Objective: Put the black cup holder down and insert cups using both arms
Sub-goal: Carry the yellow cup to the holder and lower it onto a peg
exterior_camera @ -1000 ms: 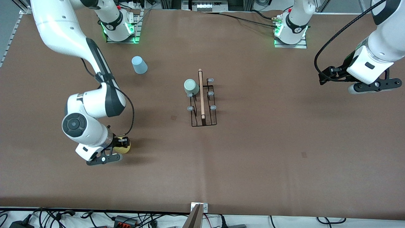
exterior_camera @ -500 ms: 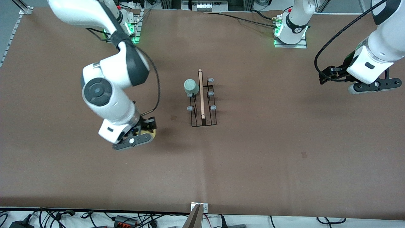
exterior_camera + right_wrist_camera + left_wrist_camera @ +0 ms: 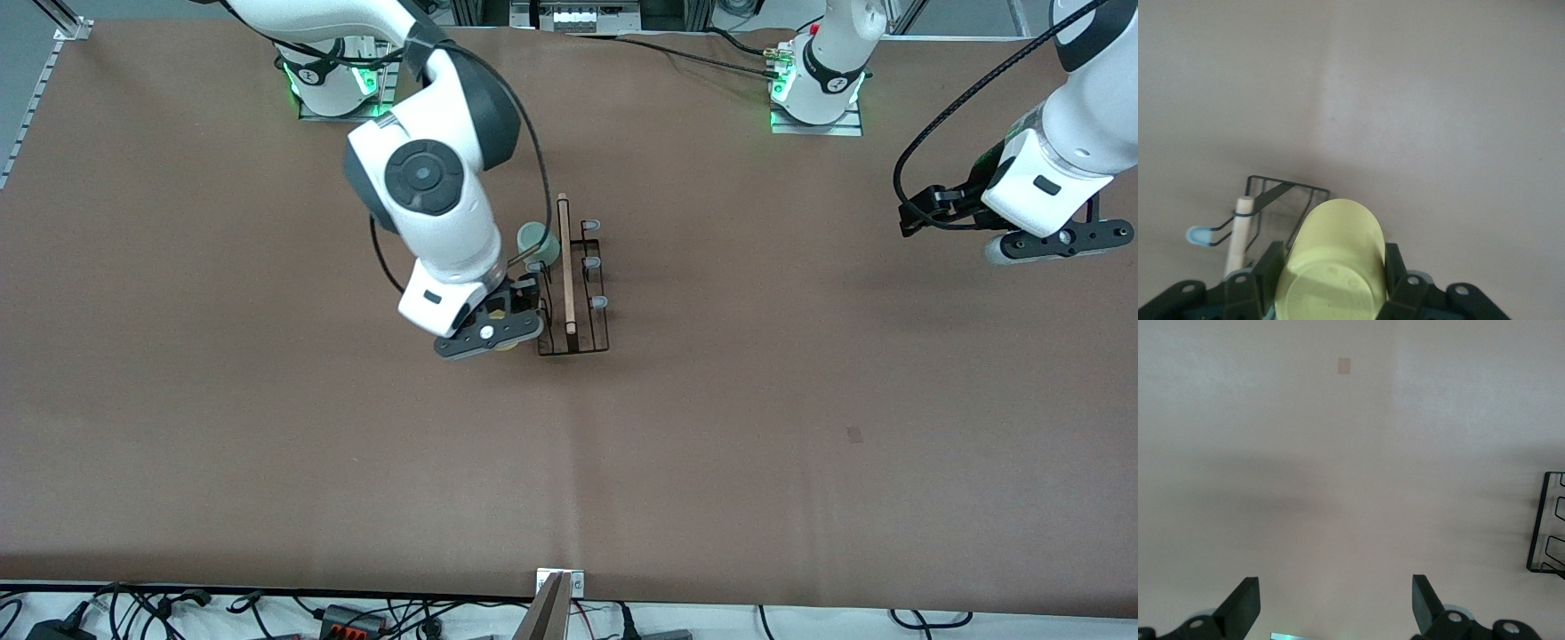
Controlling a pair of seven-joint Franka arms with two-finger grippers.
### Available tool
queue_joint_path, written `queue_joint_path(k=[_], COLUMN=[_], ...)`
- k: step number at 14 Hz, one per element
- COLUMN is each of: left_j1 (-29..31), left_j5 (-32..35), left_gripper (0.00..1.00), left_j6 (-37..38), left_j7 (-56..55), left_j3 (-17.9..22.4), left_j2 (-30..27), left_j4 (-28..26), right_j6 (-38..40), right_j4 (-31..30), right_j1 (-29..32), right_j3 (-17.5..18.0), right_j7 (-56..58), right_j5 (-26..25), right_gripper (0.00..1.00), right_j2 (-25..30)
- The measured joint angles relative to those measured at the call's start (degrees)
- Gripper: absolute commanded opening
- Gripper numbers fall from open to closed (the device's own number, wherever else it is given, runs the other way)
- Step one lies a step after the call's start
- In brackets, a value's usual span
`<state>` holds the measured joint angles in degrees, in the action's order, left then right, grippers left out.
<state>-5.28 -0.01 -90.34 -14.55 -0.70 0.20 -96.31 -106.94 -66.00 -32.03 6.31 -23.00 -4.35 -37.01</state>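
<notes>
The black cup holder [image 3: 574,307] stands mid-table, its wooden rod [image 3: 564,262] on top. A mint green cup [image 3: 536,242] sits upside down on one prong at the end nearer the robots' bases. My right gripper [image 3: 494,325] is shut on the yellow cup [image 3: 1335,253], held upside down just beside the holder's nearer end, on the side toward the right arm's end of the table. The right wrist view shows the holder [image 3: 1275,193] just past the cup. My left gripper [image 3: 1049,242] waits open and empty over the left arm's end of the table. The light blue cup is hidden.
The arm bases [image 3: 336,80] [image 3: 818,84] stand along the table edge farthest from the front camera. Cables and a metal post [image 3: 556,604] line the nearest edge. A small dark mark [image 3: 854,434] lies on the brown cloth. The holder's corner [image 3: 1546,527] shows in the left wrist view.
My right arm has carried the yellow cup from the right arm's end of the table over to the holder's side. It now covers the light blue cup. The left arm barely moved.
</notes>
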Motion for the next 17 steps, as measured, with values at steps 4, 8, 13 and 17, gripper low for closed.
queue_joint_path(k=[4, 8, 13, 17], left_j1=[0.07, 0.1, 0.11, 0.12], left_j5=[-0.02, -0.02, -0.02, -0.02], left_gripper=[1.0, 1.0, 1.0, 1.0], left_j6=[0.0, 0.0, 0.0, 0.0], left_j7=[0.0, 0.0, 0.0, 0.0], left_j3=[0.0, 0.0, 0.0, 0.0], left_j2=[0.0, 0.0, 0.0, 0.0], left_j4=[0.0, 0.0, 0.0, 0.0], right_j6=[-0.75, -0.91, -1.86, -1.83], right_j4=[-0.01, -0.02, -0.02, -0.1], right_j1=[-2.25, -2.28, -2.38, -2.41], right_j3=[-0.01, -0.16, -0.19, -0.2], right_j7=[-4.85, -5.51, -5.57, -5.57], right_j5=[0.0, 0.09, 5.48, 5.92], right_gripper=[0.19, 0.19, 0.19, 0.19], right_j2=[-2.14, -4.08, -5.49, -6.08])
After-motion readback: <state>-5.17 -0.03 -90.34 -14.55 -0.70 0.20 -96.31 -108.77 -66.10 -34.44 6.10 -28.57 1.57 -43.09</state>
